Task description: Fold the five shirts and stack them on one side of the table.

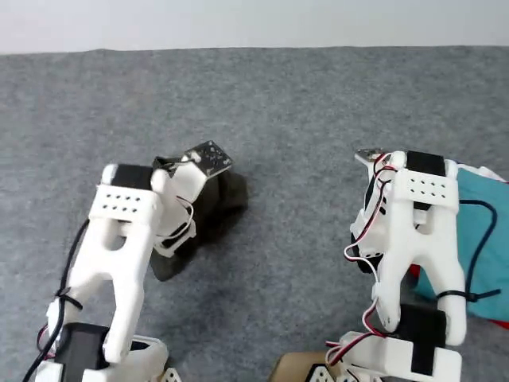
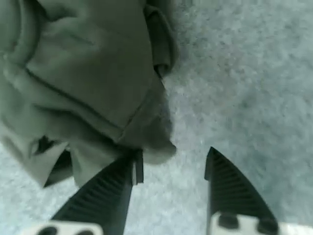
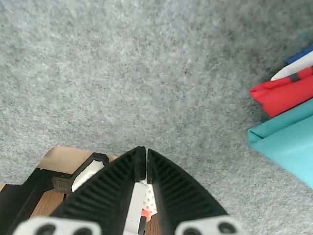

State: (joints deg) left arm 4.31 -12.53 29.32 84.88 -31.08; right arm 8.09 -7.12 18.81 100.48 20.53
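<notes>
A crumpled dark olive shirt (image 1: 213, 213) lies on the grey cloth at the left centre, partly under the left arm; in the left wrist view the olive shirt (image 2: 83, 78) bunches right in front of the fingers. My left gripper (image 2: 171, 164) is open just above the cloth, one fingertip (image 2: 129, 169) touching the shirt's hem. A folded teal shirt (image 1: 477, 239) lies at the right edge on a red shirt (image 3: 281, 93) and a blue and white one (image 3: 301, 61); the teal shirt (image 3: 288, 142) shows a corner. My right gripper (image 3: 146, 156) is shut and empty near the table's front edge.
The grey cloth (image 1: 302, 119) covers the table, with free room in the middle and at the back. The wooden table edge (image 3: 56, 159) and a black base part (image 3: 29, 188) lie below the right gripper.
</notes>
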